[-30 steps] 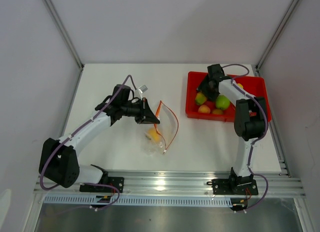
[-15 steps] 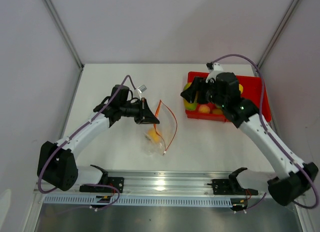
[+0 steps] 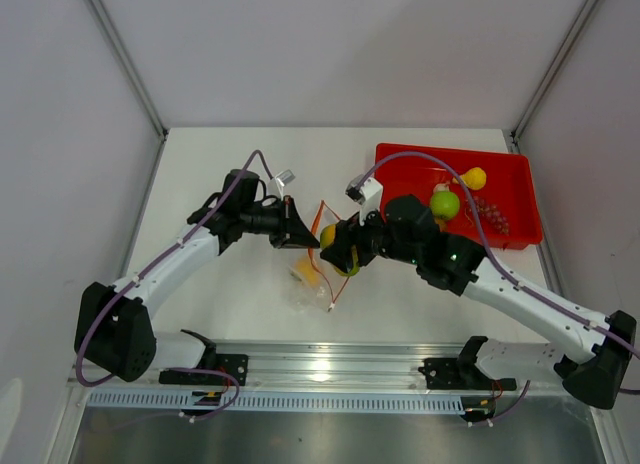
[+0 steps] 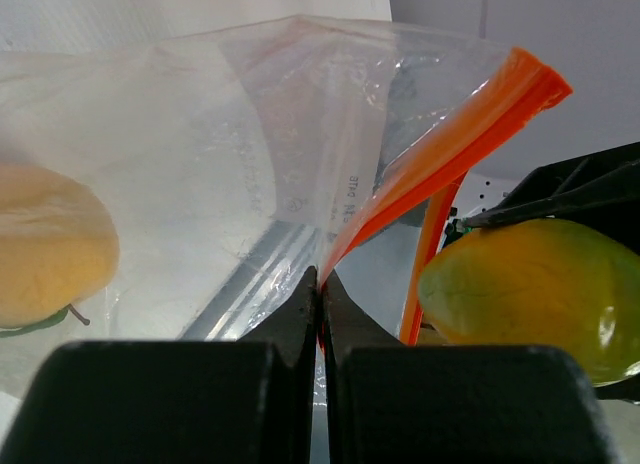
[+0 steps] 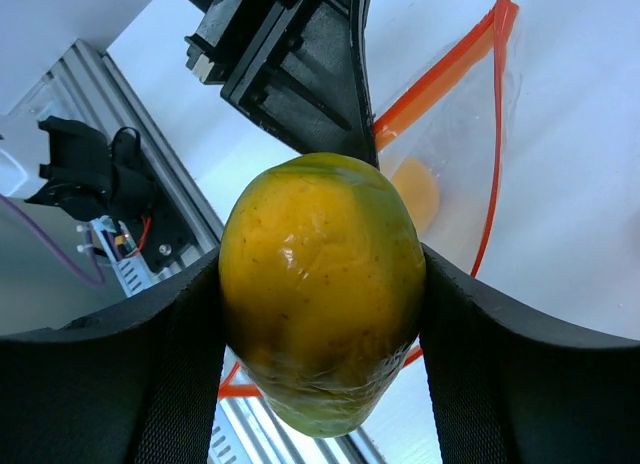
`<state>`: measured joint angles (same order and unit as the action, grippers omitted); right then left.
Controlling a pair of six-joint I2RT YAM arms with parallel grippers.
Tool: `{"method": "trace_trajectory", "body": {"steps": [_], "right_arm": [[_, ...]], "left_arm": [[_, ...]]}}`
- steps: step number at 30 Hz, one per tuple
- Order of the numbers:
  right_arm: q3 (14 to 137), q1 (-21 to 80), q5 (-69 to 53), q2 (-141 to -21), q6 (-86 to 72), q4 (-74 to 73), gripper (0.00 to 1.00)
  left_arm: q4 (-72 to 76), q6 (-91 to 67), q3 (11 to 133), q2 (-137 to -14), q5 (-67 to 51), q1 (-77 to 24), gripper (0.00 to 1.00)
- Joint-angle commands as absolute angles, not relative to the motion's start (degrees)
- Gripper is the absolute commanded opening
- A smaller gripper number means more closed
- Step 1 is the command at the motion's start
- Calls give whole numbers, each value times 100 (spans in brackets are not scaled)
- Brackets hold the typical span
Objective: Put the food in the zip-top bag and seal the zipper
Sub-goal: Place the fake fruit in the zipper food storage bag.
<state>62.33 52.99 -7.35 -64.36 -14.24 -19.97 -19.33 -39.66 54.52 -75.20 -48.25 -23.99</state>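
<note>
Watch the zip-top bag (image 3: 325,254): it lies limp, its mouth lifted at one edge only. The mango (image 5: 322,284) looks nearly as wide as that gap. I judge that if you push it in off-centre, it could snag the zipper (image 4: 450,134), fold the mouth shut or drag the bag along. Your right gripper (image 3: 338,252), spread wide, clamps the mango right at the bag's mouth. Your left gripper (image 4: 320,294), pressed together, pinches the bag's zipper edge. One orange fruit (image 3: 307,271) sits inside the bag.
</note>
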Motion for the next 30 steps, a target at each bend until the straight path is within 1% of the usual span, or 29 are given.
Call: {"method": "trace_trajectory", "body": {"steps": [1,3,5,6,9,10,12,13,15,16,17,18,24,30], "right_arm": [[6249,5396,-265,-6539,-1230,-1380,5],[6301,5396,-63,-6696,-1257,-1406,6],[6328,5405,0,-6794,-1318,-1406,8],[6319,5397,226,-6855,-1353,-1371,10],[6363,5396,421,-6952,-1494,-1441,20],[6398,5396,457,-7004,-1494,-1476,32],[6425,5396,597,-7014,-1538,-1555,43],[6416,5396,624,-6996,-1529,-1573,52],[6399,5396,703,-6970,-1529,-1652,66],[6398,5396,721,-6952,-1512,-1678,81],[6407,5396,738,-6952,-1494,-1705,89],[6407,5405,773,-6952,-1485,-1775,94],[6407,5396,861,-6812,-1459,-1810,97],[6635,5370,1248,-6671,-1362,-2047,96]], "left_arm": [[-1872,-3999,5678,-7497,-4966,-2461,1],[-1933,-3990,5713,-7488,-4957,-2461,1],[-1986,-3973,5704,-7471,-4948,-2470,1],[-1986,-3973,5730,-7471,-4948,-2470,0],[-1934,-4016,5695,-7427,-4913,-2478,0],[-1907,-4034,5695,-7418,-4904,-2479,1],[-1872,-4078,5634,-7392,-4913,-2487,1],[-1872,-4069,5625,-7392,-4913,-2487,1],[-1881,-4052,5625,-7400,-4913,-2487,1],[-1890,-4052,5616,-7400,-4913,-2487,1],[-1890,-4043,5625,-7418,-4913,-2487,0],[-1890,-4043,5634,-7427,-4913,-2487,1],[-1890,-4052,5695,-7444,-4904,-2505,1],[-1890,-4052,5695,-7462,-4913,-2531,1]]}}
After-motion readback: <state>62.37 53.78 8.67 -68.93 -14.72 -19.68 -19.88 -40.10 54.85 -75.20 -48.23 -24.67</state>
